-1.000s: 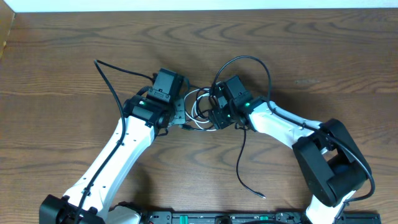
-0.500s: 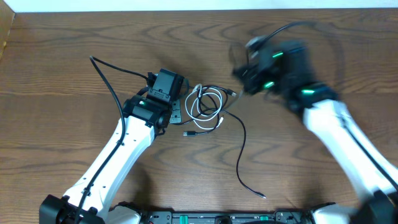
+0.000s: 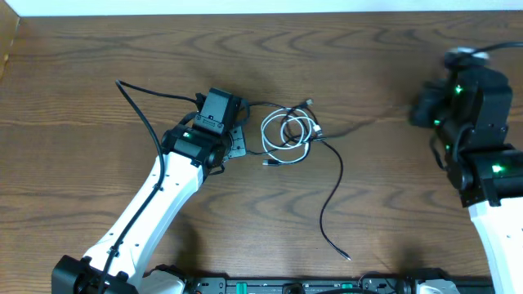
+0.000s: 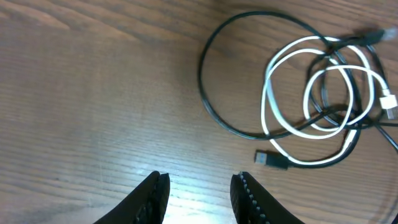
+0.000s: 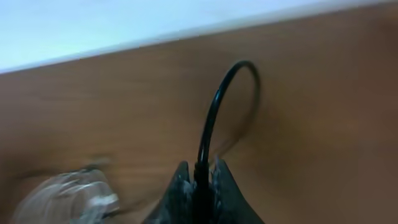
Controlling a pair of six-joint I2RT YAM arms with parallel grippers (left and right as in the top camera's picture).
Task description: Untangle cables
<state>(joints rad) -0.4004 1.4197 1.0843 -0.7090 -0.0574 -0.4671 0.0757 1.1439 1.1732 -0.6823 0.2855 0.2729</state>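
The cables (image 3: 290, 131) lie tangled at the table's middle: a white coil (image 4: 311, 93) looped through a black cord (image 4: 211, 93) with a black plug (image 4: 272, 160). One black cord trails toward the front edge (image 3: 331, 220). Another black strand (image 3: 368, 124) runs right toward my right arm (image 3: 462, 102). In the right wrist view my right gripper (image 5: 200, 167) is shut on a black cable (image 5: 214, 112) that arches up from its fingers. My left gripper (image 4: 198, 180) stands open over bare wood, just left of the tangle, with nothing between its fingers.
The left arm's own thick black wire (image 3: 143, 102) loops out over the table at the left. The table's far edge (image 3: 261, 12) meets a white wall. A blurred pale shape (image 5: 62, 193) shows low and left in the right wrist view.
My right arm has swung from the tangle to the far right and its gripper has shut on a black cable. The bundle has slid slightly right. The left arm has not moved.
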